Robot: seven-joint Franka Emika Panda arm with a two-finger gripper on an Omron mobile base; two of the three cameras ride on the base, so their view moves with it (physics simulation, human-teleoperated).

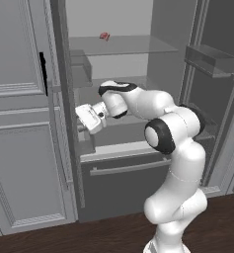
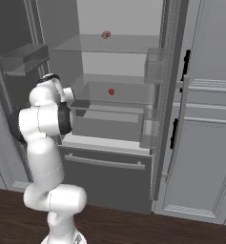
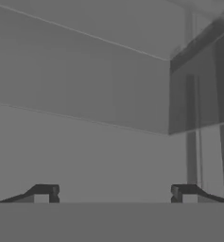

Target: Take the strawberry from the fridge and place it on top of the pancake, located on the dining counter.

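Tiny red strawberry (image 2: 111, 91) on middle shelf, open fridge (image 2: 115, 157).

The arm (image 1: 175, 163) is built of rounded, glossy white segments, fat and smooth like stacked capsules. Dark, almost black rings mark its joints: one large round cap sits on the elbow, and a black band curves along the top of the forearm. The hand is a boxy white block with a few small dark details on its face. The gripper (image 3: 114, 193) ends in two small dark finger tips (image 3: 43, 193), squared off and flat-topped.
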